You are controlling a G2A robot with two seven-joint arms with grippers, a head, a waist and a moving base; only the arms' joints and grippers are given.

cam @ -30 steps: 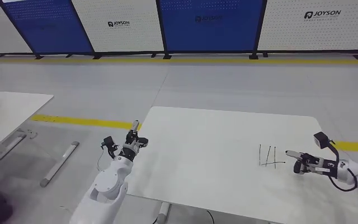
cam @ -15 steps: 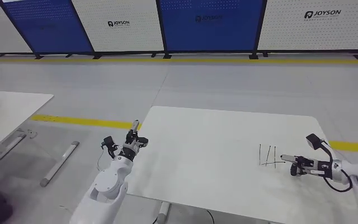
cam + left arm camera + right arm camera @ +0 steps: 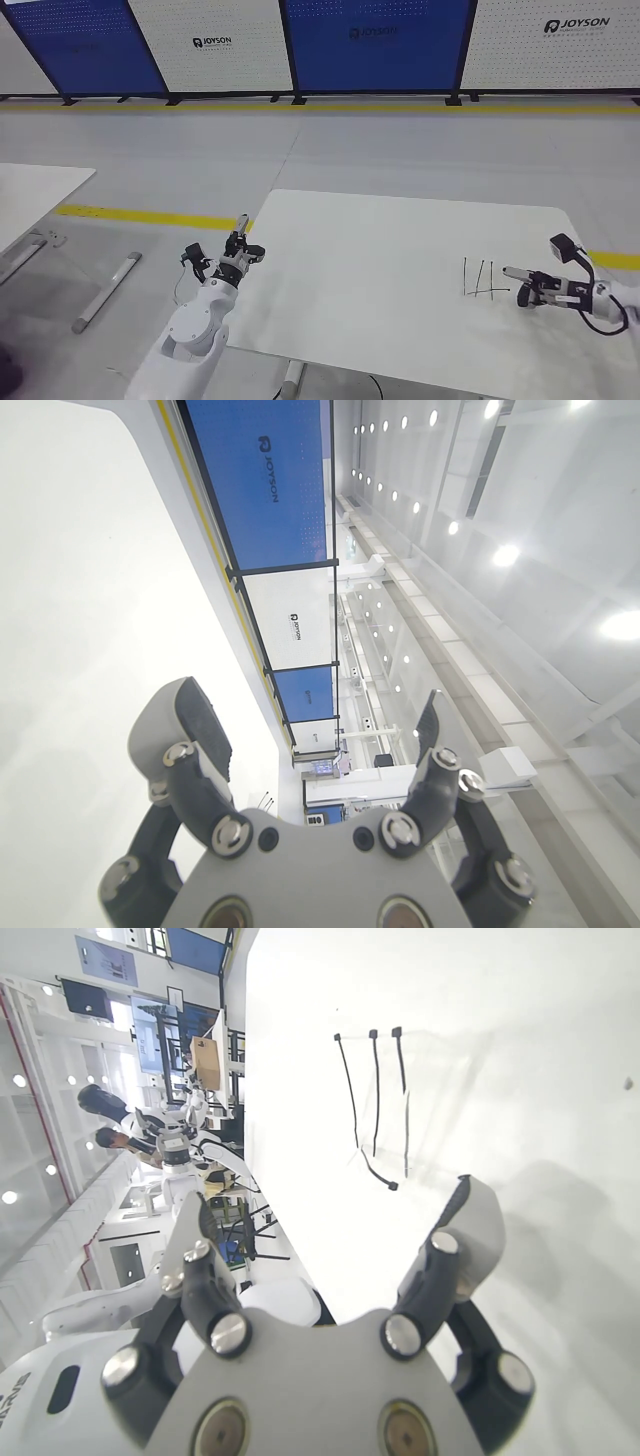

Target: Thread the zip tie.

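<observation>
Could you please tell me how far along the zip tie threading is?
Nothing looks done: the zip ties lie unlooped on the table. Neither pincer holds anything; the right pincer is open beside them, the left pincer open at the table's other side. Picking one up and threading it remain.

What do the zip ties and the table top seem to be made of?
Zip ties: probably matte black plastic, perhaps nylon; they are thin strips with small square heads, and one lies bent. Table top: smooth white surface with a soft sheen, perhaps laminate or painted board; the look leaves it open.
</observation>
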